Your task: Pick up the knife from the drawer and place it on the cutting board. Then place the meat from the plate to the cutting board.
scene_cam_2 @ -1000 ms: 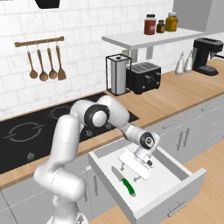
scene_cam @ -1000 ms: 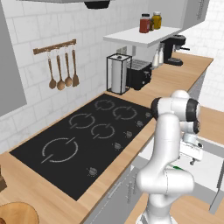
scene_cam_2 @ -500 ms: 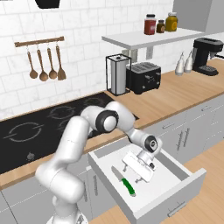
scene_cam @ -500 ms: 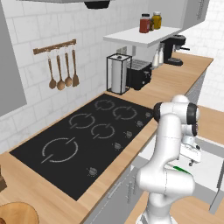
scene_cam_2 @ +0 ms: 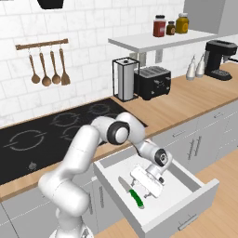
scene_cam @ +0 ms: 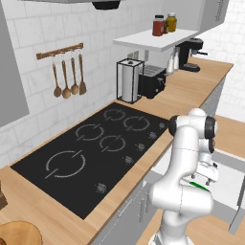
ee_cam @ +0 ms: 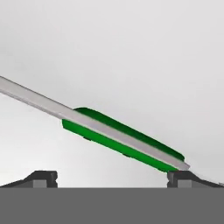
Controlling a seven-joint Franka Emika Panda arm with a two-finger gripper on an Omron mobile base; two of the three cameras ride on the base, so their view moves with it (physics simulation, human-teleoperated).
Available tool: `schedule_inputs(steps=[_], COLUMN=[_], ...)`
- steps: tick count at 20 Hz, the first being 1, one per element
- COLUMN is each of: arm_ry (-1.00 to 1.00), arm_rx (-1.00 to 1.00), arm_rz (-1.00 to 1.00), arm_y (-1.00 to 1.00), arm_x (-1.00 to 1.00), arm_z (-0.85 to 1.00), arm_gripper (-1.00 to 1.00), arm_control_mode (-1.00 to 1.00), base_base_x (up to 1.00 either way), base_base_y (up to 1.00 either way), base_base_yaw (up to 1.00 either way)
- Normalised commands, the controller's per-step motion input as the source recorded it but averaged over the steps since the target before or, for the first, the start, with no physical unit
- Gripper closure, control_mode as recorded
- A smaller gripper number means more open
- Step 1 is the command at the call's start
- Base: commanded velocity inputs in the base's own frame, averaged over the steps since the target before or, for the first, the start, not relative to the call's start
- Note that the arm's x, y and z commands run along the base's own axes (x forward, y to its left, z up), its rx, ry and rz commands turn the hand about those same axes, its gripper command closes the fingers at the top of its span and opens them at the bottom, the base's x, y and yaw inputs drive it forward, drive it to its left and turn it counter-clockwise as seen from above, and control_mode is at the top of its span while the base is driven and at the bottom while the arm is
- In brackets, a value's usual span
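The drawer (scene_cam_2: 179, 197) stands pulled out from under the counter, and the knife (scene_cam_2: 130, 192) rests on its edge on its pale floor, in the left half, nearer to the front wall than to the back. Its blade points toward the back left corner and its green handle toward the front. Just to the right of it the gripper (scene_cam_2: 145, 189) hangs low inside the drawer, with the jaws spread fully wide and nothing between them.

In the hand view the knife (ee_cam: 118, 135) lies slanted beyond the two finger tips, not yet touched.

I judge the knife to be light and stiff. The blade is thin and probably slippery, so the thicker green handle is the better place to hold, near its middle, across its width.
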Motion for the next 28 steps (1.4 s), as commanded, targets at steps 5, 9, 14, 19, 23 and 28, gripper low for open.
schedule_inputs(steps=[5,9,14,19,23,28], arm_ry=[0.01,0.0,0.01,0.12,0.08,0.07], arm_rx=[0.0,0.0,-0.04,-0.03,0.0,0.0], arm_rz=[-0.01,-0.18,-0.29,-0.22,-0.13,-0.03], arm_y=[0.0,0.09,0.26,0.02,-0.03,0.02], arm_x=[0.0,0.0,0.0,0.0,0.0,0.0], arm_z=[-0.24,-0.01,0.0,-0.03,-0.07,0.17], arm_gripper=[-1.0,-1.0,-1.0,-1.0,-1.0,-1.0], arm_control_mode=[-1.0,-1.0,-1.0,-1.0,-1.0,-1.0], base_base_x=[0.0,0.0,0.0,0.0,0.0,0.0], base_base_y=[0.0,0.0,0.0,0.0,0.0,0.0], base_base_yaw=[0.0,0.0,0.0,0.0,0.0,0.0])
